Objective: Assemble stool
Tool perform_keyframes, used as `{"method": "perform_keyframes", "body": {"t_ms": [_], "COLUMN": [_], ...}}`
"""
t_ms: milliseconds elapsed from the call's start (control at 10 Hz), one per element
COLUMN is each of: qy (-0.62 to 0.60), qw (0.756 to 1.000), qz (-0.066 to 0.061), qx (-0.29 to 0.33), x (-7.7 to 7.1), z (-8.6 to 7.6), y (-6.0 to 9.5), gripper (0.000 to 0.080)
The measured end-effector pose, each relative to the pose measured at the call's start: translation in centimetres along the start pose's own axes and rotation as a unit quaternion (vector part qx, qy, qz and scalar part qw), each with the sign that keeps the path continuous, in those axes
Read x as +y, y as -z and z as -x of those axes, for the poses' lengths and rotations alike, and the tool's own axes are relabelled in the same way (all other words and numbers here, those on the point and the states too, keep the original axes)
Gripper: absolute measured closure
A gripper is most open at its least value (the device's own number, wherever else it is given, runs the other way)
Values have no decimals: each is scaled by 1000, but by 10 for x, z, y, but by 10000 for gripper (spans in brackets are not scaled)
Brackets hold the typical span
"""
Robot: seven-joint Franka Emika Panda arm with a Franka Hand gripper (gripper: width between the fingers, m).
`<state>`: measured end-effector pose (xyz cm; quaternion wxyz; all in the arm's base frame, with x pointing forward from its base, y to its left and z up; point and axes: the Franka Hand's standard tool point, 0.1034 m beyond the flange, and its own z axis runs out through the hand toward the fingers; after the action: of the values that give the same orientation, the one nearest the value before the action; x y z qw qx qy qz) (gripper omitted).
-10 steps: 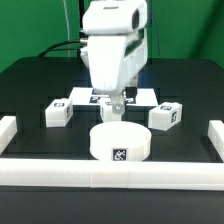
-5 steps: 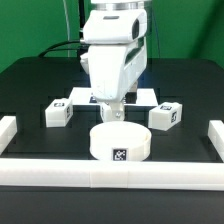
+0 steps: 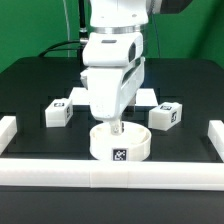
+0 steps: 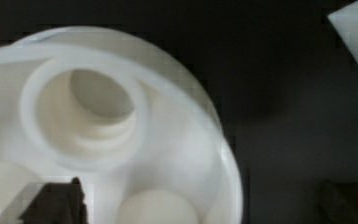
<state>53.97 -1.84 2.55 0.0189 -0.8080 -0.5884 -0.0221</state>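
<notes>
White plastic fills most of this scene. The thick, round, ring-like seat (image 3: 118, 145) of white plastic lies flat on the black table (image 3: 30, 85), just behind the long white front border rail (image 3: 110, 176). A small blocky white leg (image 3: 57, 113) with a black-and-white tag stands well apart from the seat on the exterior view's left. Another blocky white leg (image 3: 166, 116) stands nearer the seat on the exterior view's right. Behind the seat, partly hidden by the arm, lies the thin flat white marker board (image 3: 150, 97).

The two-finger gripper (image 3: 117, 127) hangs directly over the seat, its jaws spread wide and grasping nothing. We judge the step in hand to be taking hold of the seat. To do it well, we would set the fingers astride one stretch of the rim wall and keep the wrist vertical. We would close only once the pads sit well below the top edge, so the seat neither tips nor slides toward the rail.

The exterior view gives us the layout and the tag on the seat's front wall, as well as the seat's upper face. The wrist view shows that face of the seat (image 4: 158, 140), with a round stepped socket (image 4: 91, 100) sunk into it. It also shows the dark fingertips (image 4: 57, 195) with the rim between them, though we cannot tell whether they touch it. A blurred white shape (image 4: 357, 40) beside the seat stays unidentified.
</notes>
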Motion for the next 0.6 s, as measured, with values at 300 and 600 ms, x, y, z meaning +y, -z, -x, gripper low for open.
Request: {"method": "perform_keyframes", "body": {"t_ms": [300,600], "qy": [-2,-4], "qw": [1000,1000], "qz": [-9,-11], "qx": [-2,-2], "x": [-6,-6], "z": [2,4], "y": [-10,-11], "gripper": [150,163]}}
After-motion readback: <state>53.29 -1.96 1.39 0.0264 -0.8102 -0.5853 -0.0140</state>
